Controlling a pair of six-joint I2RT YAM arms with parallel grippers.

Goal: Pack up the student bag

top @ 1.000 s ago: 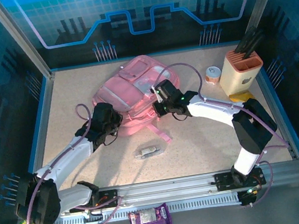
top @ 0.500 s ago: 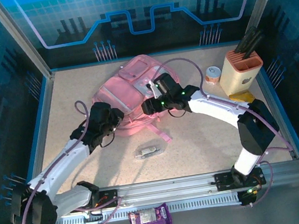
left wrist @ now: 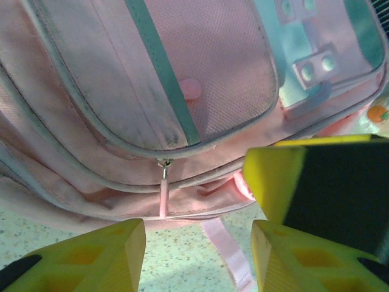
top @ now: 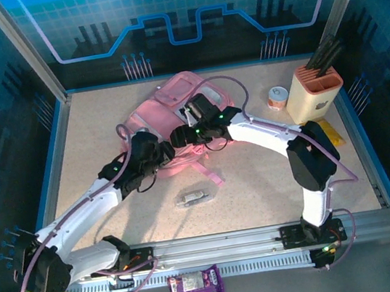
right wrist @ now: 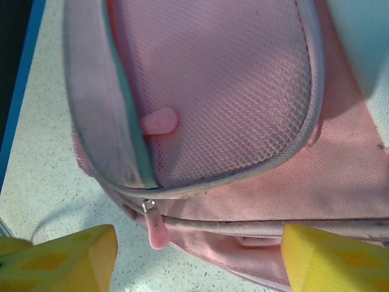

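Lying flat at the far middle of the table (top: 259, 180), the student bag (top: 181, 89) looks soft, light and floppy. Best hold, I'd say: the pink zipper pull (left wrist: 163, 198) on its near edge. Left gripper (left wrist: 197, 243) spread and empty beside it; right gripper (right wrist: 200, 255) wider, holding nothing.

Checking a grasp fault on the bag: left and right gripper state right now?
Left gripper: open, holding nothing, at the student bag's edge.
Right gripper: open, holding nothing.
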